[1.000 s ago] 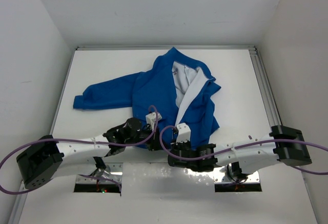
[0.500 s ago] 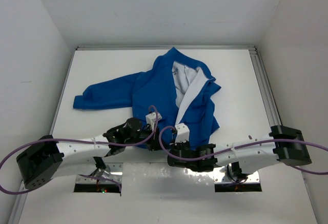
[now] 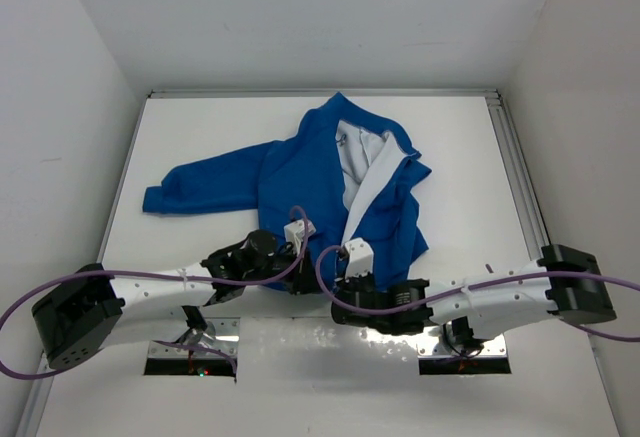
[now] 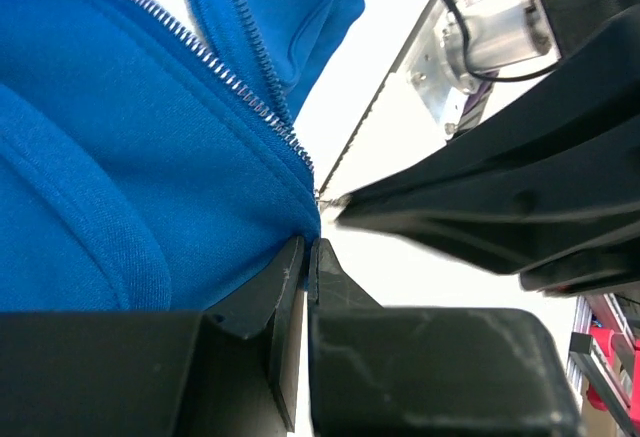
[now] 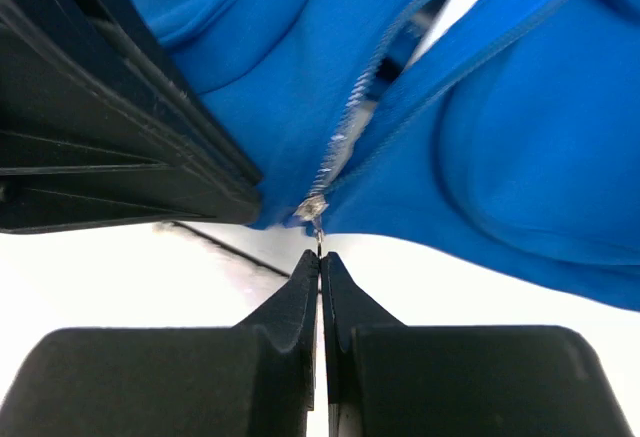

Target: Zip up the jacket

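Bright blue cloth jacket: soft, matt, fine weave. Silvery metal zipper teeth: shiny. Small metal zipper pull: glinting. Black plastic fingers: matt, faintly scuffed. White counter: smooth, satin.

The jacket is seen whole from high above; its lower hem is framed close-up by both wrist cameras.

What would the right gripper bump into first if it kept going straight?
The right gripper would meet the metal zipper pull first; its tips seem to pinch it. Behind is the jacket.
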### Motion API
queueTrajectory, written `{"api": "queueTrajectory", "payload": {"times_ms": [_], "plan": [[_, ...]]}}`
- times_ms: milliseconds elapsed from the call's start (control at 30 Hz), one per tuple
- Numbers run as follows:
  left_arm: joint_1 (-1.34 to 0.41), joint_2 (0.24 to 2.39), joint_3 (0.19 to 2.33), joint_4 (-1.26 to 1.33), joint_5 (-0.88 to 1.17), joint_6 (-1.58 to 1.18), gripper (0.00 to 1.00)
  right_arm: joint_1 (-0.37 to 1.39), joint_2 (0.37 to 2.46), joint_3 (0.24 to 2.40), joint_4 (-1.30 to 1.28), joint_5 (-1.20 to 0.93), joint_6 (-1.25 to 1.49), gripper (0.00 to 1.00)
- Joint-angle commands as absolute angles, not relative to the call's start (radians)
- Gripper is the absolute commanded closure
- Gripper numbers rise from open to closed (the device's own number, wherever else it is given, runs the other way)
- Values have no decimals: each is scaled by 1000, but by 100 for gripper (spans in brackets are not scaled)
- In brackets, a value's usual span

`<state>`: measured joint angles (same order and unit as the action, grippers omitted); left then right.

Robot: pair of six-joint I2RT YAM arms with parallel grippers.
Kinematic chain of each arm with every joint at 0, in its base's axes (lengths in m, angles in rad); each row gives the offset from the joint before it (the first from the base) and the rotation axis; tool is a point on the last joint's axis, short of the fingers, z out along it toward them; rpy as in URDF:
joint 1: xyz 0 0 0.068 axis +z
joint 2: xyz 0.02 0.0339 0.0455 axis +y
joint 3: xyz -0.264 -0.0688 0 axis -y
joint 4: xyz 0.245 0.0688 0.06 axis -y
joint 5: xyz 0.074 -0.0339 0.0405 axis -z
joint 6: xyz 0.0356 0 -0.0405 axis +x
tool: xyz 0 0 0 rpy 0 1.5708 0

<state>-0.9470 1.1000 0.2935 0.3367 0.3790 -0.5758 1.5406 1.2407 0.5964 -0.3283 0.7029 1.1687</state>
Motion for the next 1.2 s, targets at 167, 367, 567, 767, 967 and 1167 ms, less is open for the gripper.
{"api": "queueTrajectory", "payload": {"times_ms": [167, 367, 567, 767, 967, 1167], "plan": [[-950, 1109, 276, 255, 350, -543, 100, 1539, 1219, 742, -531, 867, 1031, 100], [-968, 1103, 271, 233, 351, -540, 100, 1419, 1242, 735, -407, 809, 849, 100], [-1002, 1100, 264, 203, 339, -540, 100, 1273, 1287, 715, -267, 713, 721, 100], [-1008, 1097, 244, 206, 334, -558, 100, 1259, 1212, 686, -235, 654, 739, 100], [-1008, 1094, 235, 267, 327, -598, 100, 1259, 999, 450, -79, 413, 836, 72], [-1008, 1086, 235, 250, 276, -617, 100, 1259, 940, 194, 369, 183, 836, 86]]}}
